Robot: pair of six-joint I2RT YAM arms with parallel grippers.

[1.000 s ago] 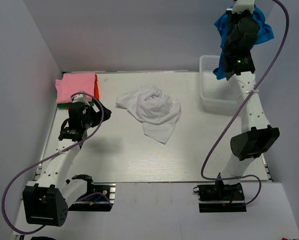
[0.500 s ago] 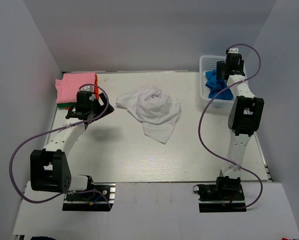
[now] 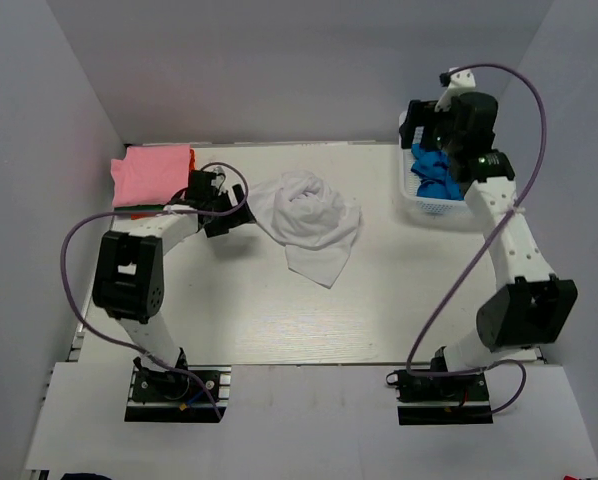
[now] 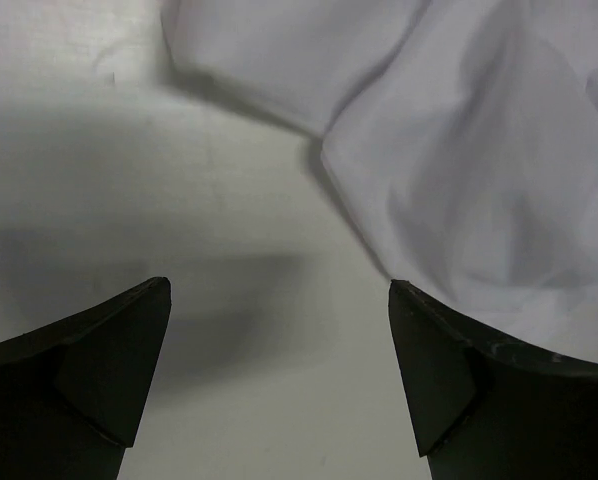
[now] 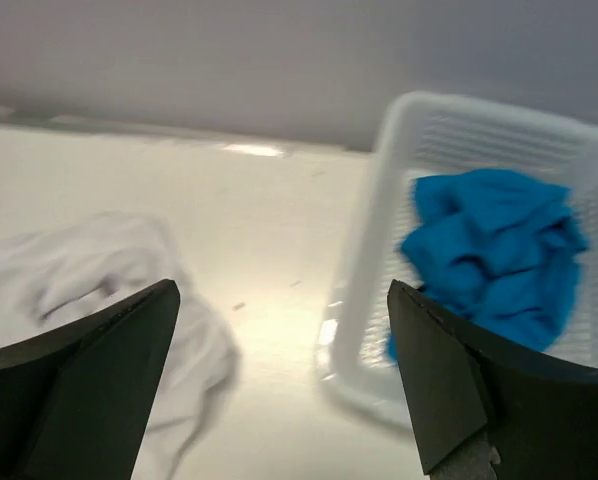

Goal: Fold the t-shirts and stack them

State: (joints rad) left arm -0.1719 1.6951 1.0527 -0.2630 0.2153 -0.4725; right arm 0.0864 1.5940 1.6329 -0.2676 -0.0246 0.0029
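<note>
In the middle of the table (image 3: pixel 229 320), the big white t-shirt (image 3: pixel 304 218) lies in a crumpled heap. It is not folded yet. The left hand (image 4: pixel 278 295) is low over the table, just beside the left edge of the shirt. Its two fingers (image 4: pixel 89 380) are spread wide apart, with only bare table between them. The edge of the cloth lies right in front of one finger.

At the far right, the blue t-shirt (image 5: pixel 489 250) sits bunched up inside the white basket (image 5: pixel 374 210). The right hand (image 5: pixel 282 292) hangs in the air near the basket. Its fingers are wide apart too, and it holds nothing.

At the far left corner, the pink t-shirt (image 3: pixel 151 172) lies flat and neat.

I think the white shirt is the one to do now. It looks soft, thin and light, and it will not keep its shape. If lifted, it will likely hang down and flop. It may also slide on the smooth table when pushed. A grab in the middle would only catch a lump of folds. A better place to pinch is the loose edge near the left hand, or a corner such as a shoulder or the hem. I cannot tell which part of the shirt that edge is. The shirt probably needs pulling out flat first, with one hand on each side.
</note>
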